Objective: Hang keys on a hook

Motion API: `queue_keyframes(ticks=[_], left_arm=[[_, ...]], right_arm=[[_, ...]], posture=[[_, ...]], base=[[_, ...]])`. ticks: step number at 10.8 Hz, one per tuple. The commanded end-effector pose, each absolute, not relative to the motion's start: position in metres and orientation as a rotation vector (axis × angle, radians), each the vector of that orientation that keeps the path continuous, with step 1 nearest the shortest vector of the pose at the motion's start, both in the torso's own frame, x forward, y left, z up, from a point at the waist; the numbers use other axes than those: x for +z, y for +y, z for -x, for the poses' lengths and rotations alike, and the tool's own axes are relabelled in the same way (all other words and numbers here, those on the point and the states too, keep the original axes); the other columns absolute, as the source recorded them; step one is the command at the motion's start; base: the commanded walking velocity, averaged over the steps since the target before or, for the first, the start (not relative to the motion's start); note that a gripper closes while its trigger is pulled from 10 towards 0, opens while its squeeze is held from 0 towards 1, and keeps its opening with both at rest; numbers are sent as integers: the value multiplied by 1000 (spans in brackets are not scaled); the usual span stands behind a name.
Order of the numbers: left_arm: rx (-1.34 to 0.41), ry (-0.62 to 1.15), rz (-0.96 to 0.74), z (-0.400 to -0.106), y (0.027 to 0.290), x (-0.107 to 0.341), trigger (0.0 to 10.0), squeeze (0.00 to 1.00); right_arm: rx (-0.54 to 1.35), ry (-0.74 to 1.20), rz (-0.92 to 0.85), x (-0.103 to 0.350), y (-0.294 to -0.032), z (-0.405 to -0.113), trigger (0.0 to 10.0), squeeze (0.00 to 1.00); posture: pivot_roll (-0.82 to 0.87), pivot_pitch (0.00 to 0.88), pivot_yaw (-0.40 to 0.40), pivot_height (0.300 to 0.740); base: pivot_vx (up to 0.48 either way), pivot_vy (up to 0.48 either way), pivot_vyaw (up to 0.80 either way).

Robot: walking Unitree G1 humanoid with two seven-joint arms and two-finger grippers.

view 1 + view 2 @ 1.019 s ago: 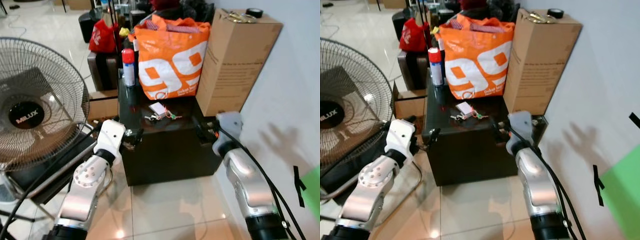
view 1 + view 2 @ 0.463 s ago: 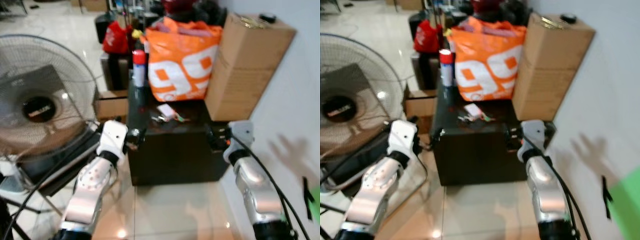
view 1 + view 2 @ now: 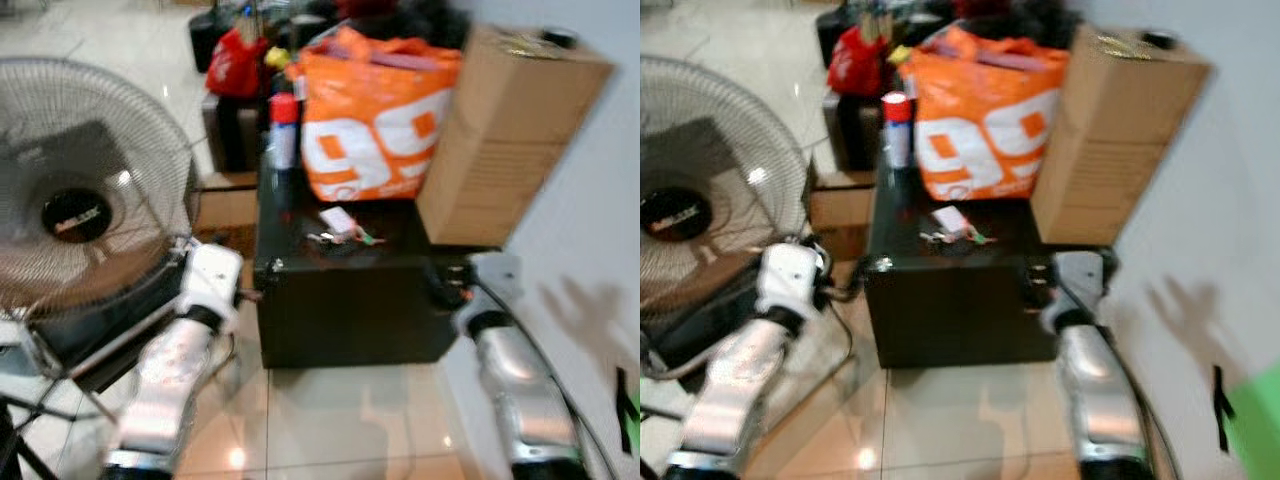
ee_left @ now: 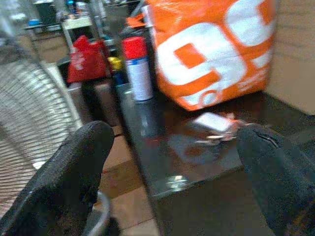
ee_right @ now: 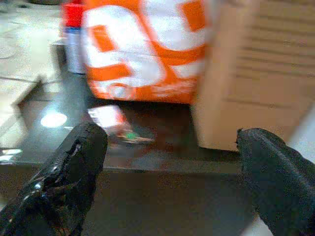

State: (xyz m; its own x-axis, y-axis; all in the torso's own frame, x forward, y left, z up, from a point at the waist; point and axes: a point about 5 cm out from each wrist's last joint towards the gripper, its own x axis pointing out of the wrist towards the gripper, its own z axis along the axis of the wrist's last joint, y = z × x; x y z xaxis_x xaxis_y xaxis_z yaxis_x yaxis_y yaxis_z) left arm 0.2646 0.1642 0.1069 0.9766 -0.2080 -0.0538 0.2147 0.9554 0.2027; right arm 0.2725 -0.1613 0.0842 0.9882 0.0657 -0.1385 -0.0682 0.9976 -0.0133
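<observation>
Head views, blurred: keys (image 3: 338, 230) lie on a black cabinet (image 3: 350, 300), in front of an orange bag (image 3: 375, 120). Left wrist view: left gripper (image 4: 172, 177) spread wide, empty, short of the cabinet. Right wrist view: right gripper (image 5: 167, 182) likewise released. Blur risks a mistimed reach that knocks the keys off the cabinet

Bright indoor light, motion blur throughout, glare on glossy floor (image 3: 330, 420)

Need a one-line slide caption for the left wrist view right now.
Open left tool faces the keys lying on the black cabinet, before an orange bag and spray can.
</observation>
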Motion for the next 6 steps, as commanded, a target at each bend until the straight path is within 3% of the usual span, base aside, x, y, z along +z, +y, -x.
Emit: queue_keyframes(ticks=[1, 6], left_arm=[[-218, 21, -199, -265, 160, 107, 10000, 0], [-158, 32, -169, -257, 167, 107, 10000, 0]], right_arm=[[36, 154, 33, 84, -171, -272, 10000, 0], [57, 186, 56, 82, -173, -269, 10000, 0]], posture=[[-20, 0, -45, 740], [12, 0, -79, 740]], base=[[375, 0, 0], [382, 0, 0]])
